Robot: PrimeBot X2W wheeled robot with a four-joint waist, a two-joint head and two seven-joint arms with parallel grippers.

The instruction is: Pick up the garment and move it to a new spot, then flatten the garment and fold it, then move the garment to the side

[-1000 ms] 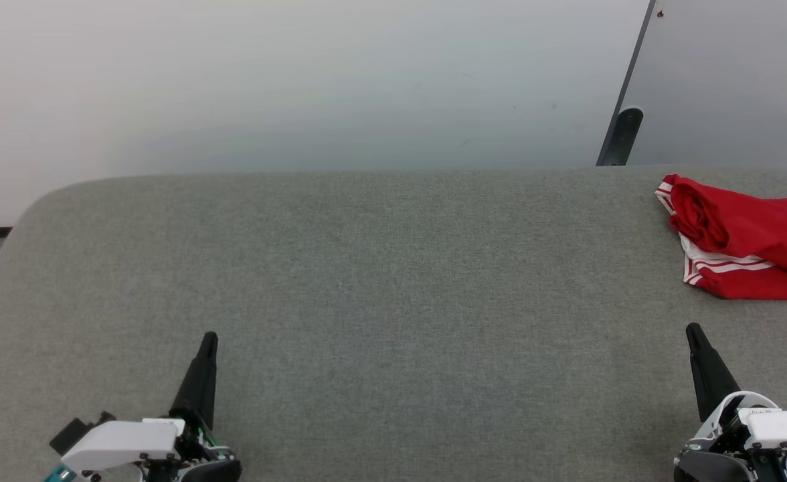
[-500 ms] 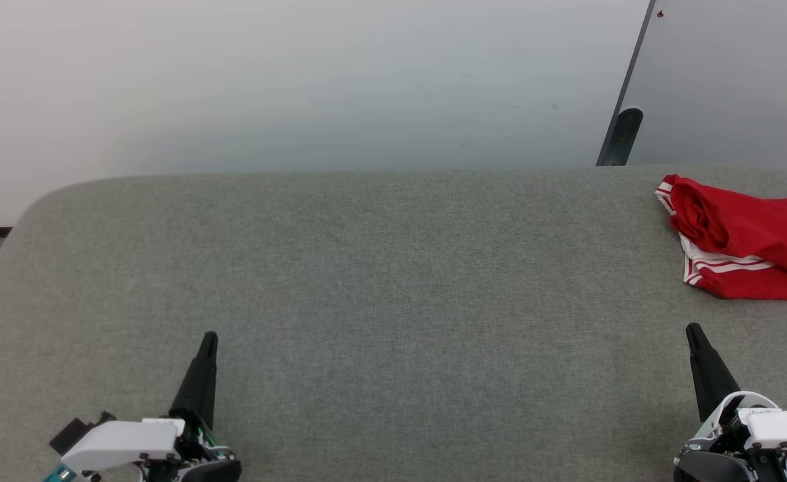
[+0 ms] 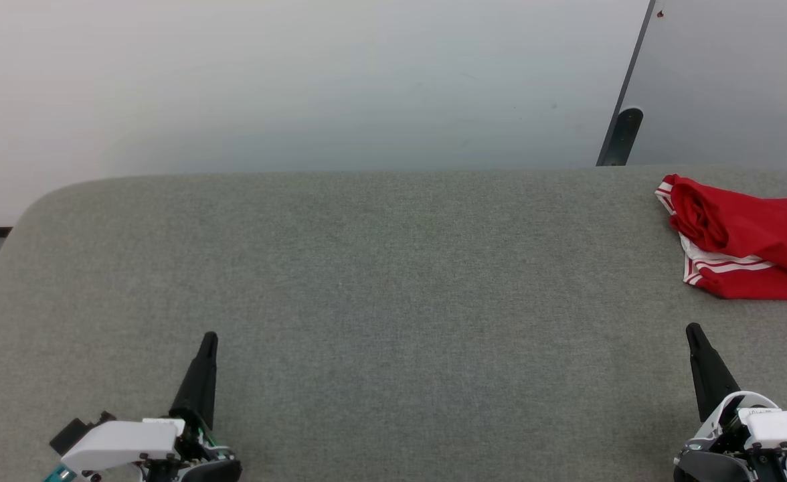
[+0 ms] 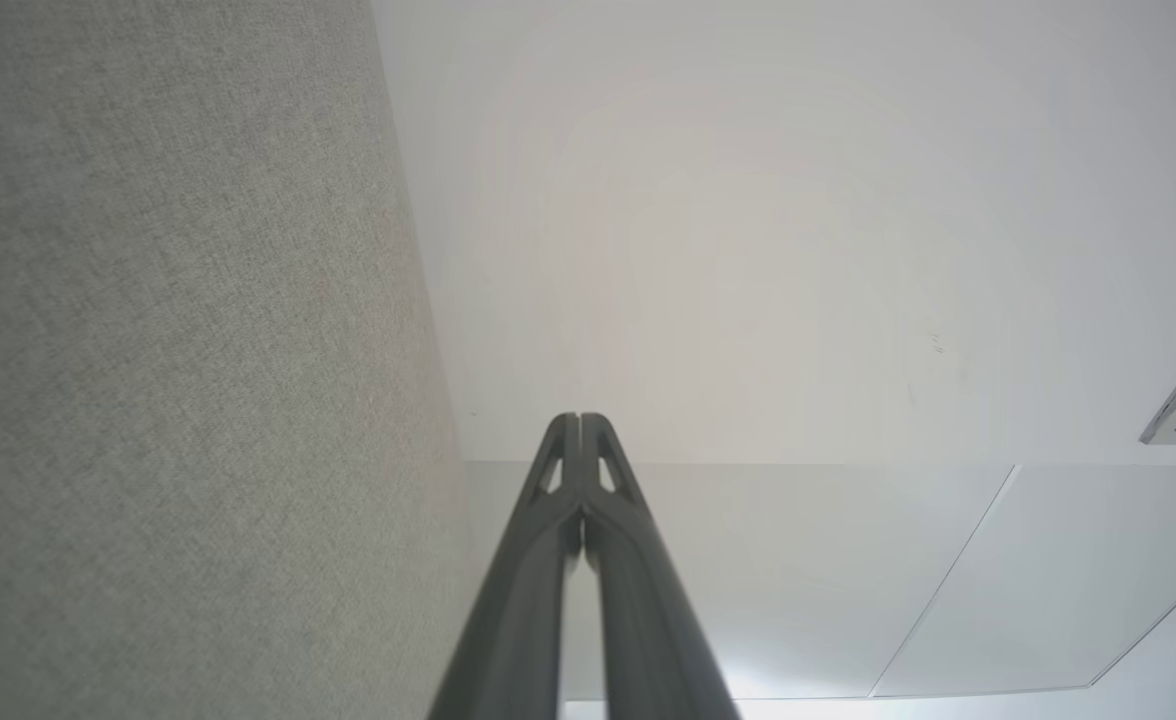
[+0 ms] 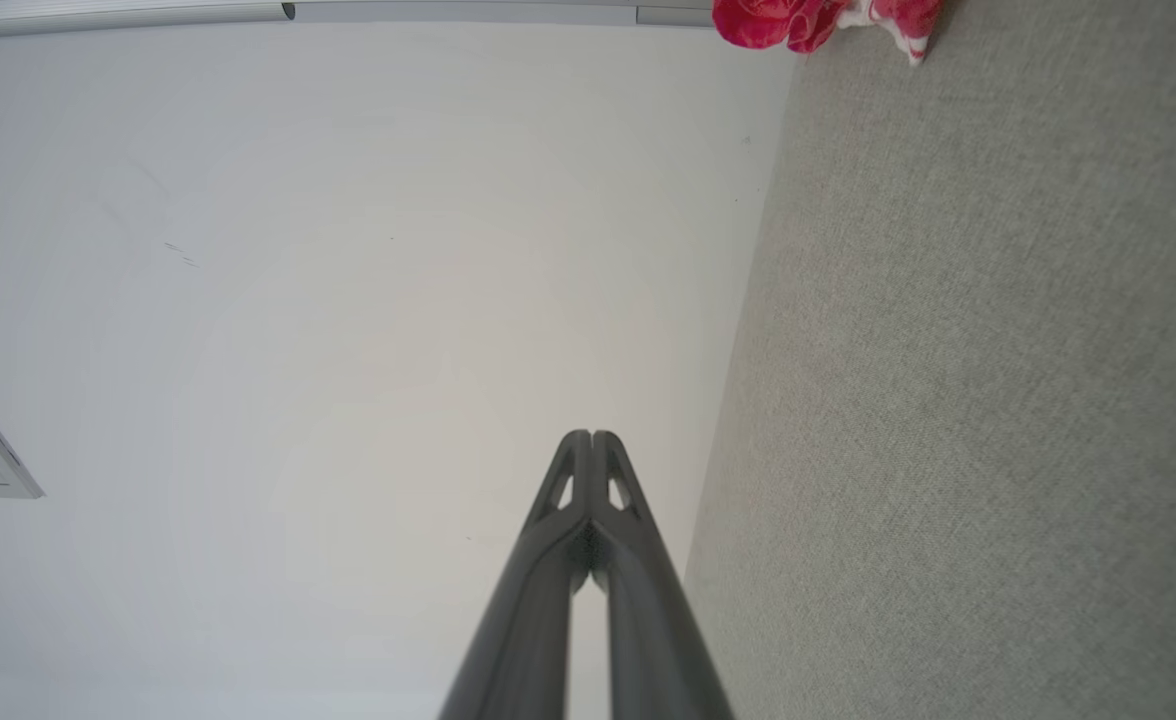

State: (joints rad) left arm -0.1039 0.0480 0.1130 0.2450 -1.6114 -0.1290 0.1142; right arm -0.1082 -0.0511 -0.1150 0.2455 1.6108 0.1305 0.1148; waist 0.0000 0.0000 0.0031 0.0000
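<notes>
I see a grey woven-fabric surface (image 3: 367,281) with a rounded corner, set before a plain pale wall (image 3: 300,80). The garment (image 3: 755,234), folded, red with white-striped trim, lies at the surface's far right. My left gripper (image 3: 209,338) and right gripper (image 3: 692,329) each have their fingers pressed together, holding nothing.

The small red fabric jersey (image 3: 761,227) with red-and-white striped trim lies folded in a compact bundle at the far right of the grey fabric-covered surface (image 3: 393,281). Its left end is rolled into folds, and its right part is cut off by the head view's edge.
</notes>
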